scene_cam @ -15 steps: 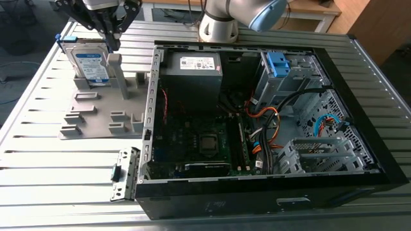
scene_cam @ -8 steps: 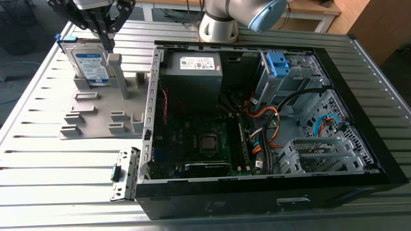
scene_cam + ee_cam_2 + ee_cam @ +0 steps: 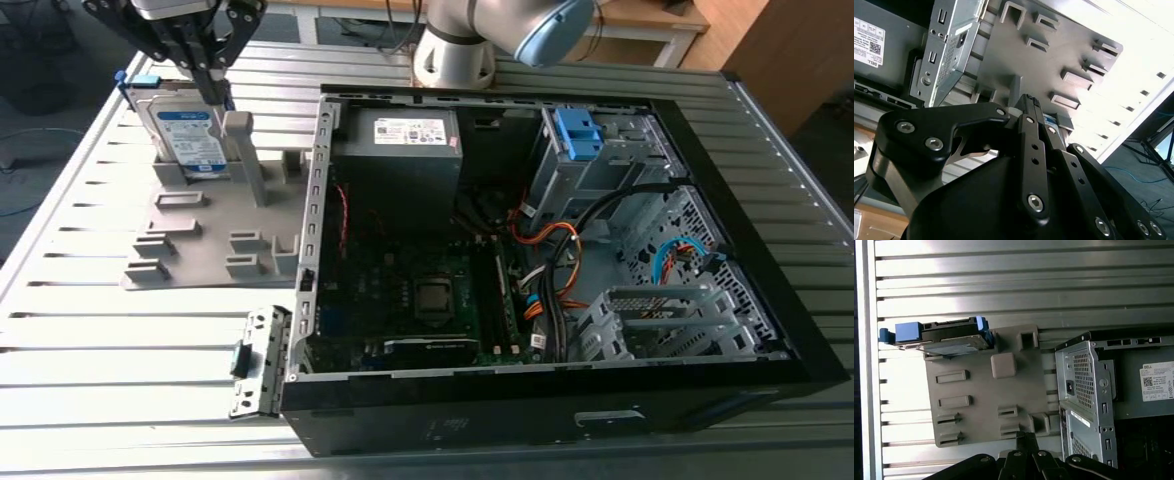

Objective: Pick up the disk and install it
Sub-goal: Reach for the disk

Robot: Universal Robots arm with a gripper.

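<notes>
Your pincer (image 3: 215, 92) hangs over the far corner of the desk (image 3: 107, 340) on the exterior view's left. Its black metal fingers taper down into a narrow V, tips drawn together and closed on nothing. In the exterior view the tips sit in line with the upper edge of the disk (image 3: 187, 135); you cannot tell from there whether they touch it. In the first wrist view the pincer (image 3: 1026, 436) shows above the edge of the grey plate (image 3: 979, 405), apart from the disk (image 3: 949, 335).

The disk stands upright on its short edge at one end of that plate, a flat silver slab with a white-and-blue label. Blue plastic runs along its top, with a tab at each end. The plate (image 3: 200, 240) is matte grey plastic, flat, studded with small raised rectangular brackets and one taller post just beside the disk.

The desk is ribbed aluminium, long bright slats with dark grooves between them. Beside the plate, on the exterior view's right, lies the open computer case (image 3: 801, 330), black-walled. Inside it you see:
- a smooth grey power supply box (image 3: 400, 150) with a white sticker
- a ribbed blue latch (image 3: 577, 135)
- a green circuit board (image 3: 414, 290)
- a perforated metal cage (image 3: 654, 320)
</notes>
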